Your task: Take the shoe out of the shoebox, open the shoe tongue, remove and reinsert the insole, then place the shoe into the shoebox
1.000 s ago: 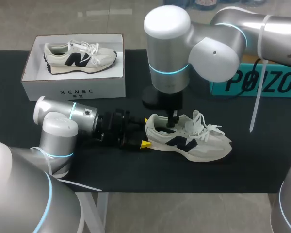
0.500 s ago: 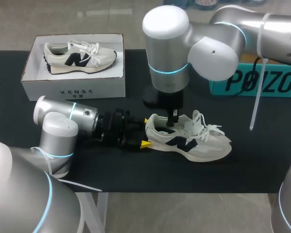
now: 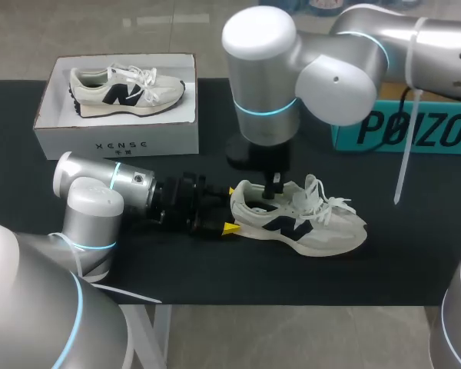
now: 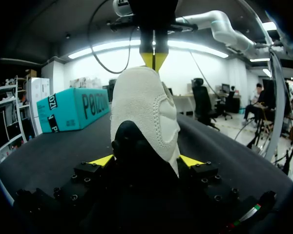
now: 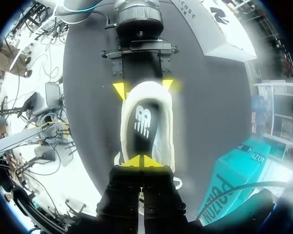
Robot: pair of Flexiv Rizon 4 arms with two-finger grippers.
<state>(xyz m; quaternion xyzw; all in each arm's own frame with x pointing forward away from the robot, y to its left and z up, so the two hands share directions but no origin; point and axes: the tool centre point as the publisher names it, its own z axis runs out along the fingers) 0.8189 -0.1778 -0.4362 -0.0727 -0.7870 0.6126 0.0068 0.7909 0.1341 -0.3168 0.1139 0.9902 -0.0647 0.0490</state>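
A cream and grey shoe (image 3: pixel 311 221) with a dark logo lies on its sole on the black table (image 3: pixel 177 261), toe to the right. My left gripper (image 3: pixel 230 209) lies flat at the heel, a yellow tip on each side, shut on the heel (image 4: pixel 142 105). In the right wrist view its tips flank the heel collar (image 5: pixel 162 100). My right gripper (image 3: pixel 273 191) points straight down above the shoe's opening, fingers shut (image 5: pixel 141 162), tips over the front end of the dark insole (image 5: pixel 140 124). Whether they pinch anything is hidden. The white shoebox (image 3: pixel 115 142) at back left holds a second shoe (image 3: pixel 123 88).
A teal box (image 3: pixel 403 129) stands at the back right behind my right arm. Loose white laces (image 3: pixel 330 201) spread over the shoe's front. Bare black table lies in front of the shoe and to its right.
My right arm's elbow has shifted slightly up and to the left; its gripper stays above the shoe. The shoe and the left arm have not moved.
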